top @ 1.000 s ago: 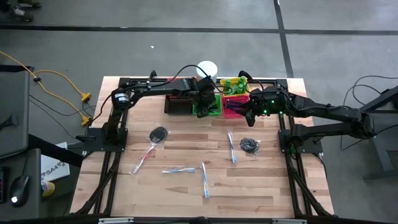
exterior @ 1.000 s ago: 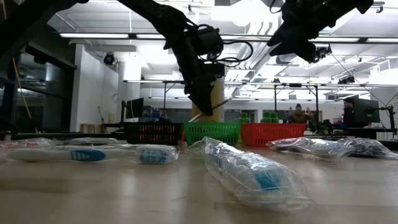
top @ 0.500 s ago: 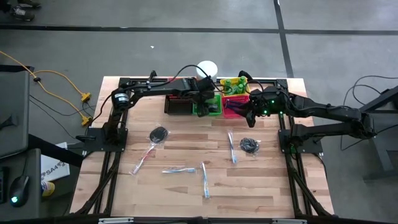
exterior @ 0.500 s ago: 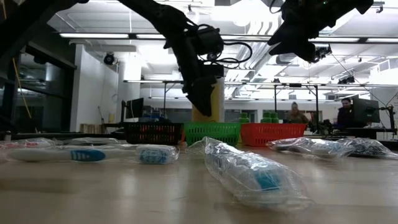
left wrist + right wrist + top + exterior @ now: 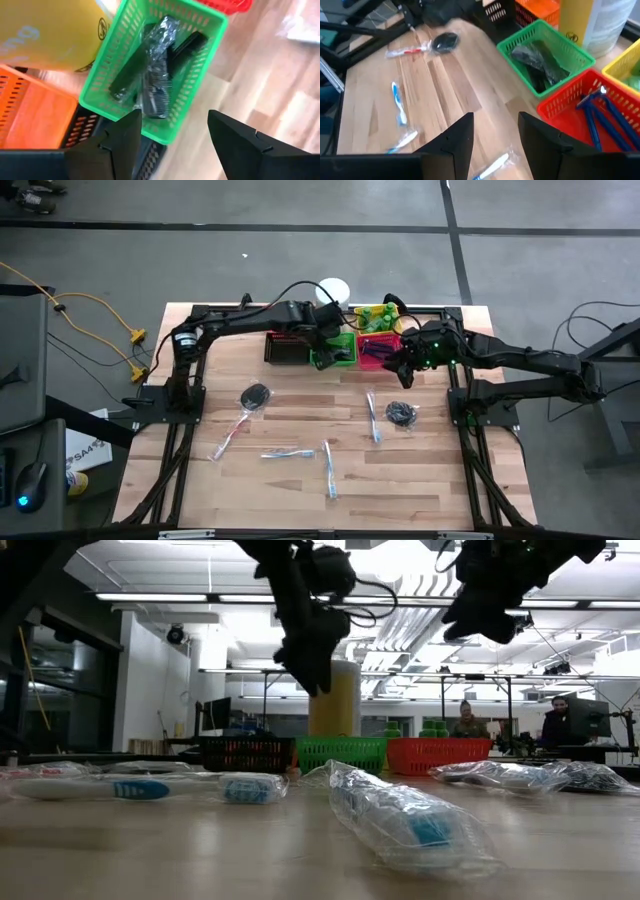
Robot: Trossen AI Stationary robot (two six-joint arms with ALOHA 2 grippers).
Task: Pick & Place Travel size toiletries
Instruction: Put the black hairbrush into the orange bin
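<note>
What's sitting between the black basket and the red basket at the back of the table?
The green basket, with black combs inside. The overhead view shows it between the black basket and the red basket.

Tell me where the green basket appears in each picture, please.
High view: green basket at the table's far edge, middle of the row.
Low view: centre background, between the black basket and the red basket.
Left wrist view: centre, holding black combs.
Right wrist view: upper right.
Shared landmark: the red basket beside it.
</note>
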